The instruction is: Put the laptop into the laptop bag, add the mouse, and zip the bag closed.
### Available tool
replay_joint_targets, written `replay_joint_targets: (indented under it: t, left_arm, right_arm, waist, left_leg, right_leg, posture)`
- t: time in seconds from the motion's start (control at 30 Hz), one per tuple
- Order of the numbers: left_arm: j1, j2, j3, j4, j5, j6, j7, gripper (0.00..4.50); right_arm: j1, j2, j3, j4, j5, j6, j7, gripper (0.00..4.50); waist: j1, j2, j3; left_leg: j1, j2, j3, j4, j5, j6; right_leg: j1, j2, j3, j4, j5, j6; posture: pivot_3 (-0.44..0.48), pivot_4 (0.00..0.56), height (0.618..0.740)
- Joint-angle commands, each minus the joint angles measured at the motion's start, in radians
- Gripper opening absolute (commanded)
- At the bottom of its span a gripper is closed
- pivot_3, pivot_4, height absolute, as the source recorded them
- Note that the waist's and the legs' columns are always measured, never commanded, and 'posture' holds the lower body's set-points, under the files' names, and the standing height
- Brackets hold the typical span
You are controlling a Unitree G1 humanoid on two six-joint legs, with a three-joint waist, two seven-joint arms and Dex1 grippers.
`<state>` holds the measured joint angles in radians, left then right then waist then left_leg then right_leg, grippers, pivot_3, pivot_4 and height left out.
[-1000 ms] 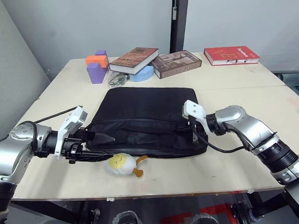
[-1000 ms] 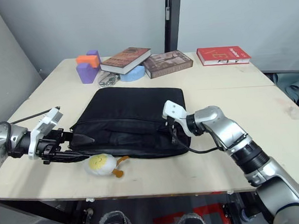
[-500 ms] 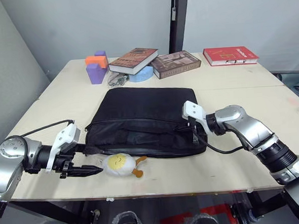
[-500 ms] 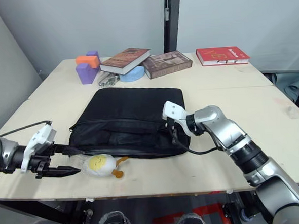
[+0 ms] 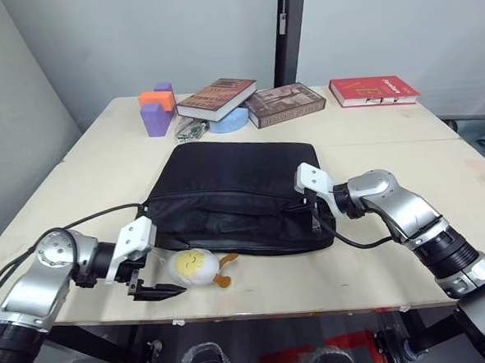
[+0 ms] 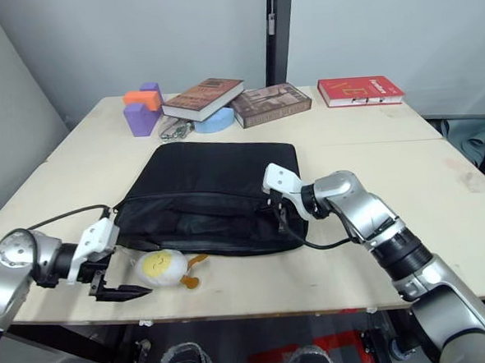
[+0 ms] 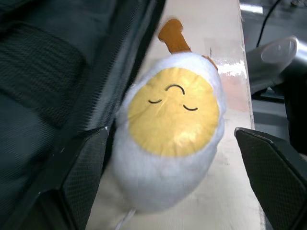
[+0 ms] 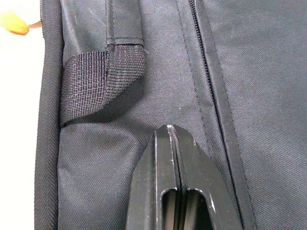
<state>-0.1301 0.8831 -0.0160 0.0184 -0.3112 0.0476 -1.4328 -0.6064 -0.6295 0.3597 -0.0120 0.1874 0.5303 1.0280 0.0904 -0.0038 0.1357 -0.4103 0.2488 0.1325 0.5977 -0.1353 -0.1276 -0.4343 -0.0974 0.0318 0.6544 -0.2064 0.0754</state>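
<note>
Laptop bag [image 5: 235,198] lies flat mid-table, black, zipper edge and front pocket facing the near edge, one webbing handle visible in the right wrist view. Right gripper [image 5: 315,218] sits on the bag's near right corner, fingers pressed together with no gap, tips down on the fabric just beside the zipper line; can't tell if anything is pinched between them. Left gripper [image 5: 157,290] is low over the table at the near left, off the bag, fingers spread wide apart, holding nothing. Egg plush [image 5: 196,266], white with a yellow face and orange tail, lies against the bag's near edge, just beside the left gripper; in the left wrist view it sits between the two black fingers [image 7: 81,175] but not touching them. Far side of the table [image 5: 405,151]: purple and orange blocks [image 5: 156,108], one book resting on a light blue thing, another book beside it, small metal clutter next to them, red book [image 5: 374,89] at far right.
</note>
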Motion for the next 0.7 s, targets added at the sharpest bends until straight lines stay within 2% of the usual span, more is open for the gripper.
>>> replay_joint_targets:
  t: [0.03, 0.13, 0.47, 0.7]
  left_arm:
    - [-0.037, -0.028, -0.029, 0.043, 0.049, -0.095, 0.016, 4.43]
    - [-0.038, -0.070, -0.025, 0.007, -0.028, -0.046, 0.000, 3.56]
    - [-0.036, -0.096, -0.030, -0.007, -0.028, -0.041, 0.014, 0.08]
    - [-0.025, -0.121, -0.070, -0.067, 0.025, -0.095, 0.069, 0.02]
  right_arm:
    - [0.017, -0.010, -0.005, 0.001, -0.028, 0.016, -0.007, 0.00]
    - [0.030, -0.016, -0.006, -0.007, -0.031, 0.016, -0.009, 0.00]
    - [0.050, -0.024, -0.007, -0.022, -0.034, 0.023, -0.016, 0.00]
    - [0.059, -0.026, -0.003, -0.025, -0.040, 0.031, -0.016, 0.00]
  waist:
    - [0.000, 0.000, 0.000]
    - [0.001, 0.000, 0.000]
    - [0.002, 0.000, 0.000]
    - [0.004, 0.000, -0.001]
  left_leg:
    - [0.000, 0.000, 0.000, 0.000, 0.000, 0.000]
    - [0.000, 0.000, 0.000, 0.001, 0.000, 0.000]
    - [0.000, 0.000, 0.001, 0.000, 0.000, 0.000]
    - [0.000, 0.000, 0.001, 0.000, 0.000, 0.000]
  right_leg:
    - [0.000, 0.000, 0.000, 0.000, 0.000, 0.000]
    - [0.000, 0.000, 0.000, 0.000, 0.000, 0.000]
    - [0.000, 0.000, 0.001, 0.000, 0.000, 0.000]
    - [0.000, 0.000, 0.001, -0.001, 0.000, 0.000]
  posture:
    - [0.000, 0.150, 0.725]
    - [0.000, 0.150, 0.725]
    - [0.000, 0.150, 0.725]
    - [0.000, 0.150, 0.725]
